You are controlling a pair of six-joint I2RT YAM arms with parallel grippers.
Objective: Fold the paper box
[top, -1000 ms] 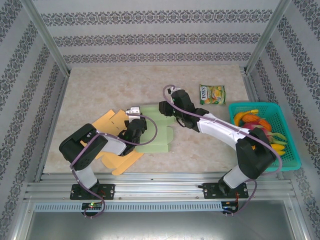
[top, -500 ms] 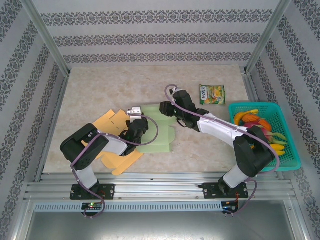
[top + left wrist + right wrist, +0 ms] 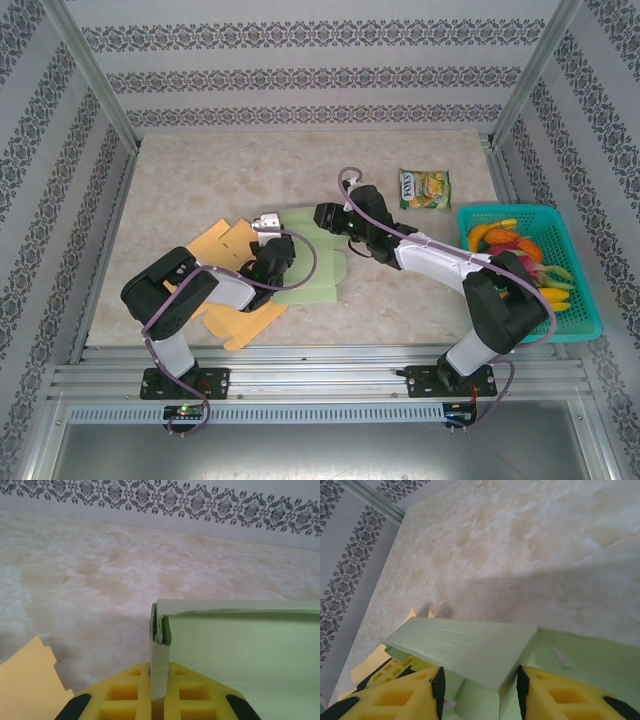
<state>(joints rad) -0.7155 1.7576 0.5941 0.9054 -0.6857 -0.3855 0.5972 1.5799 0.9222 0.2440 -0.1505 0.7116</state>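
While the left pincer is clenched on a thin flap at the box's left edge, the right pincer straddles a raised green panel. Its jaws stand half apart, and I cannot tell whether they actually press the panel. The box lies in the middle of the bench as a mostly flat green sheet, just beside orange card on its left.

The step in hand looks like raising a wall along its crease. To do it well, the left should act as an anchor so the sheet cannot slide. The right should swing the panel about the crease line rather than drag it, working low near the fold so the paper bends there and not mid-panel. Thin paper is likely to buckle or tear if the two pull apart, so light pressure and a slow motion suit it until the wall stands square.
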